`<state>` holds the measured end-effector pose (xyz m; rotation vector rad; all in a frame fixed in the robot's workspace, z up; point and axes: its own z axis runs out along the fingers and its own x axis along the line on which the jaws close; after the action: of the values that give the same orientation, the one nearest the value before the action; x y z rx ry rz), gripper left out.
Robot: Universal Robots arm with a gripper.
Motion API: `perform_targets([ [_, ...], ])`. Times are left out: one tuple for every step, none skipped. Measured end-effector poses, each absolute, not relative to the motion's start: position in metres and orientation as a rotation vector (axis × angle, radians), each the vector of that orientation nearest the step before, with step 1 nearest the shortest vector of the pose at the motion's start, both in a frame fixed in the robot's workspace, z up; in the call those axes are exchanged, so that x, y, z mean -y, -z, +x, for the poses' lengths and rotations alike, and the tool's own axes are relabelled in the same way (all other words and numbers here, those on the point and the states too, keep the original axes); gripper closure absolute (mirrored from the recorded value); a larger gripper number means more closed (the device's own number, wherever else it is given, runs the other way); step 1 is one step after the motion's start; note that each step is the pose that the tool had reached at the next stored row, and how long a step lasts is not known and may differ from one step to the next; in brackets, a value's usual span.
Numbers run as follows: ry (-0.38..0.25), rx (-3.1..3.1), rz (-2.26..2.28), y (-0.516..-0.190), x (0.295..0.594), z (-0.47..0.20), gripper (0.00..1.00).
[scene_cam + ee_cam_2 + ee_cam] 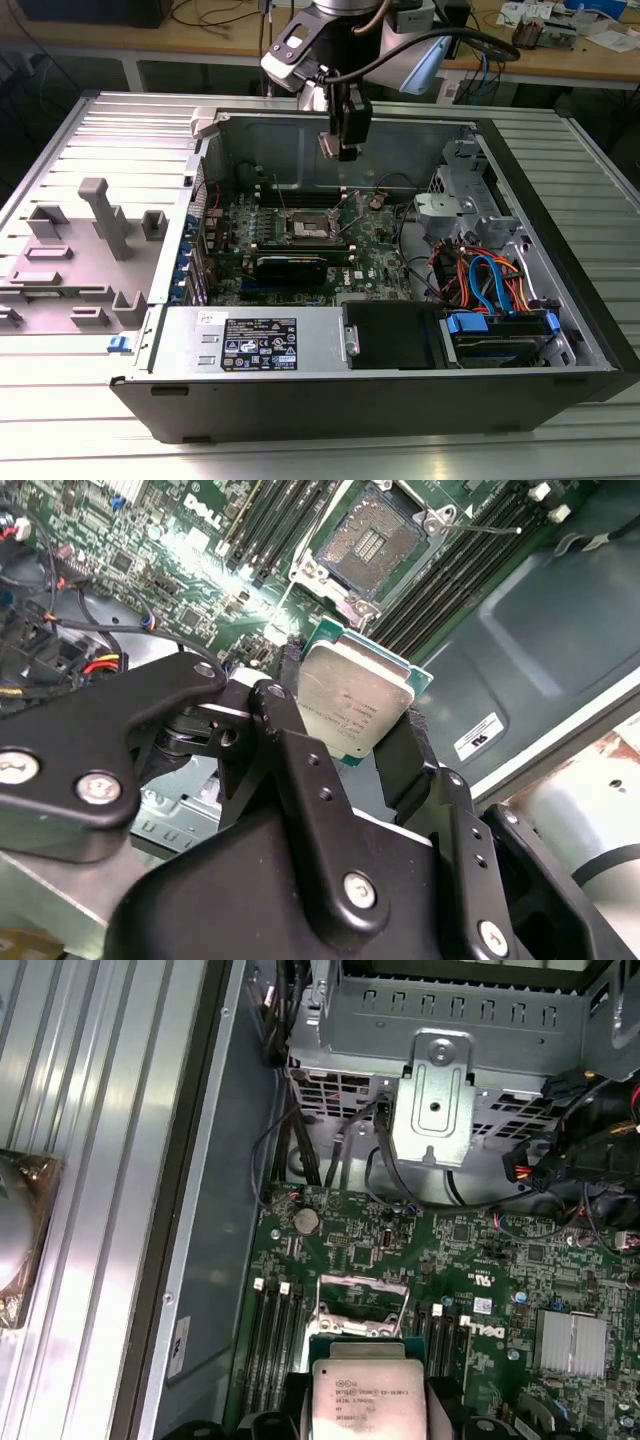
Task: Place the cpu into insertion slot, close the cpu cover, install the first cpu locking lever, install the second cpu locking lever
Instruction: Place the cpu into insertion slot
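Ribbed aluminium table (90, 120) fills the scene, with wooden workbenches along the back. At the exterior view's left a grey plastic fixture (95, 240) of upright blocks and pegs rests on the table, just beside an open computer case (330, 405) lying on its side. Along the case's near edge sits a silver power supply (250, 342) with a dark label. Behind it the green motherboard (385, 262) lies flat, carrying a long black graphics card (290, 266) and, past that, the insertion slot (312, 228), a square socket with a silver rim whose dark centre is uncovered. Black memory slots (440, 575) run along both sides of it in the second wrist view. Above the socket, and well apart from it, hangs the gripper (345, 148) on the arm. Its black fingers (405, 752) are pinching the cpu (350, 702) by opposite edges, silver top facing both wrist cameras, green board edge showing around it. In the first wrist view the cpu (365, 1400) sits in the air just short of the insertion slot (362, 1310). Further toward the exterior view's right stand a metal drive cage (470, 190), a tangle of orange and blue cables (490, 275), and a drive with blue rails (495, 335).
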<state>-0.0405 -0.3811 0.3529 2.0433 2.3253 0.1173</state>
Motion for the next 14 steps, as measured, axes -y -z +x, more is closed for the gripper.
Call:
perform_targets([
  [-0.116,-2.302,2.068,-0.3524,0.3811,-0.0405,0.45],
  [-0.116,-2.288,2.083,-0.352,0.3811,-0.0406,0.45],
  [-0.116,-2.278,2.093,-0.3518,0.3811,-0.0407,0.45],
  [-0.115,-2.272,2.1,-0.3516,0.3811,-0.0409,0.45],
  [-0.115,-2.266,2.106,-0.3515,0.3811,-0.0409,0.45],
  [-0.115,-2.262,2.11,-0.3514,0.3811,-0.041,0.45],
  [-0.115,-2.259,2.113,-0.3513,0.3811,-0.041,0.45],
  [-0.115,-2.258,2.115,-0.3513,0.3811,-0.041,0.45],
  [-0.115,-2.257,2.115,-0.3512,0.3811,-0.041,0.45],
  [-0.115,-2.257,2.115,-0.3512,0.3811,-0.041,0.45],
  [-0.115,-2.257,2.115,-0.3512,0.3811,-0.0411,0.45],
  [-0.115,-2.257,2.115,-0.3512,0.3811,-0.0411,0.45],
  [-0.115,-2.257,2.115,-0.3512,0.3811,-0.0411,0.45],
  [-0.115,-2.257,2.115,-0.3512,0.3811,-0.0411,0.45],
])
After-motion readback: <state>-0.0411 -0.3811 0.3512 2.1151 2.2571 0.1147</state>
